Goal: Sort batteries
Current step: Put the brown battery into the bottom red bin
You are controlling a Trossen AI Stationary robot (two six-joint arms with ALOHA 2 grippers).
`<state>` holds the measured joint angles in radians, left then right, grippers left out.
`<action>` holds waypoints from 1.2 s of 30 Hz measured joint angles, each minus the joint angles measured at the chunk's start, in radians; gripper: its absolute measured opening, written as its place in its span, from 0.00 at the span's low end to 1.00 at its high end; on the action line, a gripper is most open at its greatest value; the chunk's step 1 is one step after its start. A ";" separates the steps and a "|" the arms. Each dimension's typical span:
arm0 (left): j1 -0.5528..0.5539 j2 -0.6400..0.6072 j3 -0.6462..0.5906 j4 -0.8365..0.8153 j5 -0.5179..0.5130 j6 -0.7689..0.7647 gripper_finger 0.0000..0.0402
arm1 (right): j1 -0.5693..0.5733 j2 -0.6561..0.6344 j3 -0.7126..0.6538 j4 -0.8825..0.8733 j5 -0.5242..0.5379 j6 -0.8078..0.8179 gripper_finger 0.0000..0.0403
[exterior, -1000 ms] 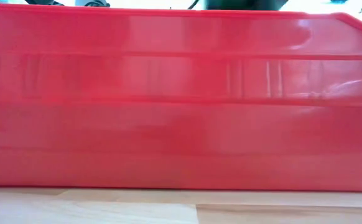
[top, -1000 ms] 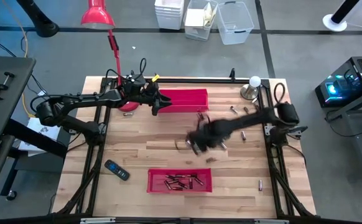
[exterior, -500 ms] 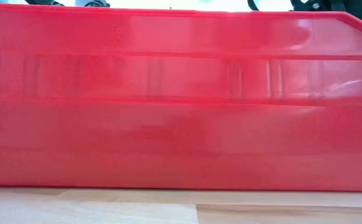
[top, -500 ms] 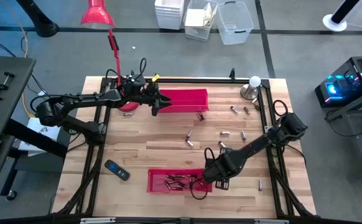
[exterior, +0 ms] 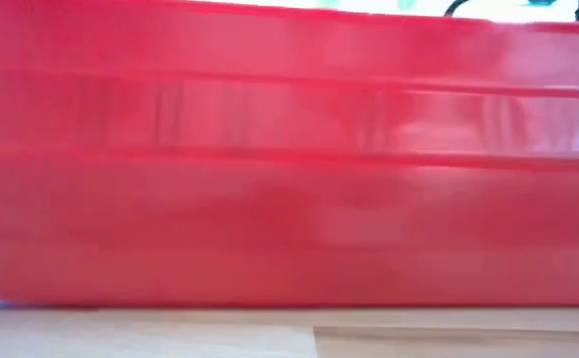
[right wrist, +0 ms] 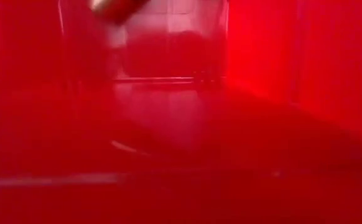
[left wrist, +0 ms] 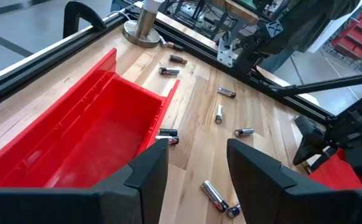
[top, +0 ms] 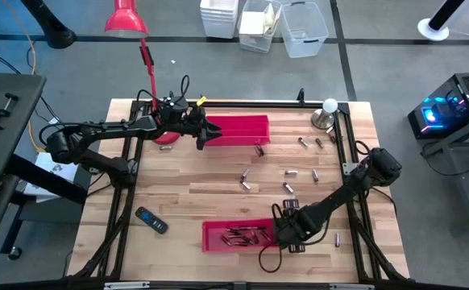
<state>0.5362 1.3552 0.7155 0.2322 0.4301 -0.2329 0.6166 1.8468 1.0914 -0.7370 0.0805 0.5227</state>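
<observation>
Loose batteries [top: 291, 171] lie scattered over the right half of the wooden table, also seen in the left wrist view as batteries [left wrist: 219, 114]. More batteries [top: 246, 235] lie inside the near red tray [top: 218, 242], whose wall [exterior: 289, 179] fills the low view. My right gripper [top: 288, 231] points down at that tray's right end; its wrist view shows only the tray's red inside [right wrist: 181, 124] and one battery [right wrist: 112, 6]. My left gripper [left wrist: 196, 162] hangs open and empty at the left end of the far red tray [top: 251, 127]. My right gripper stands at the near tray's right end [top: 281, 225], coming from above. The arm and gripper body hide the place where they meet, so I cannot tell whether it touches the tray or which part.
A black handset [top: 151, 219] lies near the table's left side. A metal stand with a white ball [top: 328, 113] sits at the far right corner, a red lamp [top: 126, 20] at the far left. One battery [top: 337, 238] lies right of the near tray.
My right gripper has swung from the table's middle toward the near edge and down, rolling as it went, to the near tray's right end. The near tray has slid a little toward the table's right edge.
</observation>
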 joint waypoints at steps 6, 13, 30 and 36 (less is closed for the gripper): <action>0.000 0.000 0.000 0.001 -0.007 -0.012 0.39 | 0.009 0.001 -0.021 0.008 0.013 0.050 0.42; 0.000 0.000 0.000 0.001 -0.022 -0.027 0.39 | -0.021 0.004 0.001 0.043 0.026 0.025 0.23; 0.002 -0.013 0.000 -0.002 -0.026 0.066 0.39 | -0.084 -0.176 -0.001 -0.216 0.073 0.184 0.07; 0.021 -0.058 0.001 -0.020 -0.040 0.109 0.39 | -0.105 -0.338 -0.001 -0.278 0.051 0.330 0.07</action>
<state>0.5574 1.2976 0.7162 0.2120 0.3903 -0.1237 0.5113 1.5088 1.0907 -1.0147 0.1314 0.8528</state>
